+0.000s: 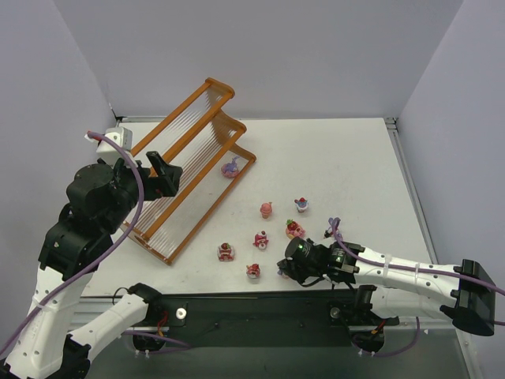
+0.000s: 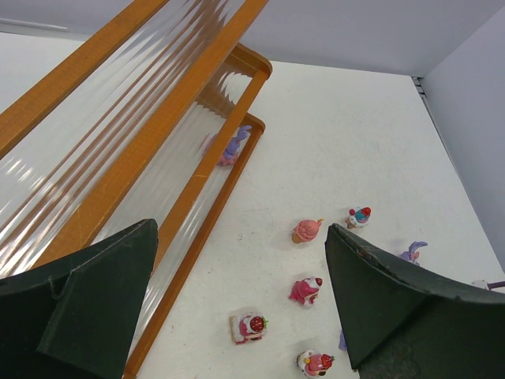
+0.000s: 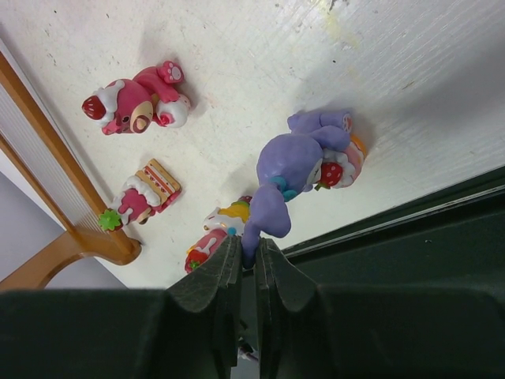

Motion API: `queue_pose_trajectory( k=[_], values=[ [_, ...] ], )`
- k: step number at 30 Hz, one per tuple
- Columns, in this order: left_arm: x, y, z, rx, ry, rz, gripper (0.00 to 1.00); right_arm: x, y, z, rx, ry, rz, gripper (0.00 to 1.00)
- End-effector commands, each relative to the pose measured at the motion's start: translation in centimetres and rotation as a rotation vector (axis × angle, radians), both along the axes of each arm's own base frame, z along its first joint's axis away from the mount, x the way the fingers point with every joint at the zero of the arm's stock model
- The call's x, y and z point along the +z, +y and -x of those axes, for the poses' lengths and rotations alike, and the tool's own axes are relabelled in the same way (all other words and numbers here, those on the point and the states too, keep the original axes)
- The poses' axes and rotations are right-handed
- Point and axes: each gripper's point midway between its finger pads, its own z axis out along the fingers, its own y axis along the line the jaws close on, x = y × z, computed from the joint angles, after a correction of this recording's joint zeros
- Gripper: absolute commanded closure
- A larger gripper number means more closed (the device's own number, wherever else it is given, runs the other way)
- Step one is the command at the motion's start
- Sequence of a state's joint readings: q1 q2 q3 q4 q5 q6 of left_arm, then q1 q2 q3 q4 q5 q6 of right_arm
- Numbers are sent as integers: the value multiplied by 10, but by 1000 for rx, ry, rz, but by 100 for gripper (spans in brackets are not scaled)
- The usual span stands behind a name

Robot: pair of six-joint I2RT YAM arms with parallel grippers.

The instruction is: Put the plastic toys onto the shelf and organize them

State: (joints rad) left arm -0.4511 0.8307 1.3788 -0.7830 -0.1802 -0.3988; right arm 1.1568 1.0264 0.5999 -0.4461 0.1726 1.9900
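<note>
**Near edge: right gripper (image 3: 247, 264) pinched on purple bunny (image 3: 288, 170); left gripper (image 2: 242, 229) spread wide over the shelf (image 2: 158, 130)**

- Right gripper: fingers (image 3: 205, 292) drawn almost together, nipping the tip of one long ear of the purple bunny. Nothing else is in the grip.
- The purple bunny stretches away from the fingertips, with a strawberry and a pink-orange base on its far side. It lies just beside the near edge of the table (image 1: 339, 158), next to the dark strip there. The wrist view is too close to tell whether it rests on the surface or hangs just clear.
- Around it in the wrist view:
  - A pink-and-white toy (image 3: 211, 229) sits just beside one finger, partly hidden.
  - A cake-slice toy (image 3: 146, 193) lies near the shelf's orange corner.
  - A pink bear figure (image 3: 134, 103) holding a strawberry lies farther off.
- From overhead: more pink and red toys (image 1: 267, 209) lie scattered on the table between this gripper and the shelf. A small purple toy (image 1: 333, 227) lies near the right arm's cable.
- Left gripper: fingers well apart with nothing between them, held above the near-left end of the shelf.
- The shelf lies diagonally at the table's far left. A second purple bunny (image 1: 230, 167) sits on the lowest tier toward its far end, just inside the front rail.
</note>
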Motion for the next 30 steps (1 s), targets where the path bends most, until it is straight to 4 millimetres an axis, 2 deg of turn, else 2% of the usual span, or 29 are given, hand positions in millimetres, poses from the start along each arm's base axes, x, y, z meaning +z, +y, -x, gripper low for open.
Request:
queue_pose_trajectory(
  k=[1,2,3,4,7,8,12,18,23,29,30],
  values=[
    [17,2,2,1,-47,8,3,3,-4,-13,-270,67,-102,96],
    [17,2,2,1,-47,8,3,3,-4,-13,-265,68,-100,92],
    [17,2,2,1,-48,8,3,4,-3,-12,-256,73,-102,79],
    [17,2,2,1,-47,8,3,4,-3,-12,-248,73,-101,70],
    [16,2,2,1,-45,7,3,4,-5,-12,-250,72,-98,57],
    [16,2,2,1,-45,7,3,5,-5,-11,-251,69,-101,56],
    [16,2,3,1,-47,8,3,6,-8,-14,-262,55,-99,57],
    [15,3,3,4,-46,6,3,6,-13,-12,-269,60,-84,64],
    [14,3,3,5,-43,7,3,3,-18,-11,-278,64,-69,65],
    [15,3,3,6,-47,8,3,3,-21,-12,-283,53,-63,78],
    [15,4,3,8,-46,7,3,3,-21,-12,-280,53,-59,85]
  ],
)
